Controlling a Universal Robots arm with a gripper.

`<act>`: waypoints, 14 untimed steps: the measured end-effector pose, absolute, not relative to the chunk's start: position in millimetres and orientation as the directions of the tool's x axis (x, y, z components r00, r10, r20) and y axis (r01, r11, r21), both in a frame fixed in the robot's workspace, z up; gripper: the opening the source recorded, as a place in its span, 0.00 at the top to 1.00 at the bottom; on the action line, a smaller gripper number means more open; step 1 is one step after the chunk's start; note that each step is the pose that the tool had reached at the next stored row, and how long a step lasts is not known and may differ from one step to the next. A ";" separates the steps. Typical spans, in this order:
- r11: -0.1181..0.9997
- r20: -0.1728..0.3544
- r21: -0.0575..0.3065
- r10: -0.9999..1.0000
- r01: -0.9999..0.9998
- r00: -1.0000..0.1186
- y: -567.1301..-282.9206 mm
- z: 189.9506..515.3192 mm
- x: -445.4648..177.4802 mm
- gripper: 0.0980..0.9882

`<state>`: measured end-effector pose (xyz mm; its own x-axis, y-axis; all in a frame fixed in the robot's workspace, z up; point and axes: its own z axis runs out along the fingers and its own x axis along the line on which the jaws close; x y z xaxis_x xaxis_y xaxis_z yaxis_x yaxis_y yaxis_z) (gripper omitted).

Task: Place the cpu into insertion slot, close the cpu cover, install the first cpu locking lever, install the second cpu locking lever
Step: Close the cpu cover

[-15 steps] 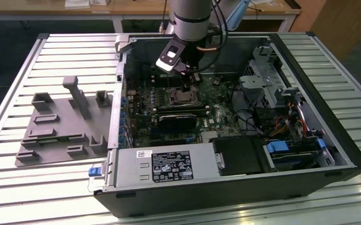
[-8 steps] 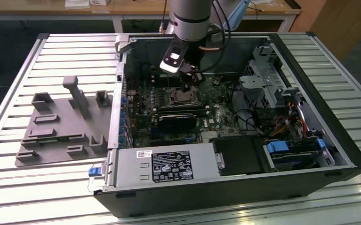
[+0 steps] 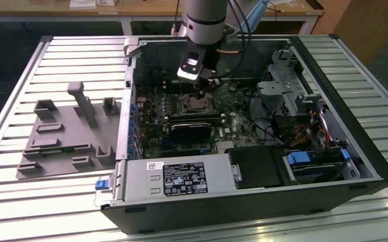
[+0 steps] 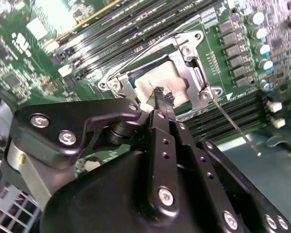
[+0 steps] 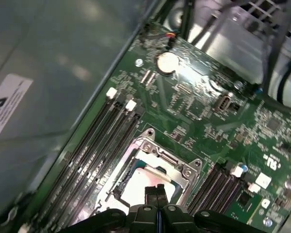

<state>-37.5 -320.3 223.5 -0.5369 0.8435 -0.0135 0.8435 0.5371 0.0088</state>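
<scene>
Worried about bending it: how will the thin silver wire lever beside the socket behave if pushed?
The thin silver wire lever is long and slender, so it probably flexes springily. Its smooth, narrow metal may slip off the black tool.

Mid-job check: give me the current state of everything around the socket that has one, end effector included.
cpu: seated in the insertion slot, metal top exposed.
cpu cover: looks down flat, framing the cpu.
locking lever: sticking out free beside the insertion slot, not hooked down.
end effector: shut, empty, tips right above the cpu.
computer case: lying on its side, open.
</scene>
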 end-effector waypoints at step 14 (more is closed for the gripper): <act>0.737 -0.014 0.009 0.676 0.675 -0.737 -320.3 222.9 -37.5 1.00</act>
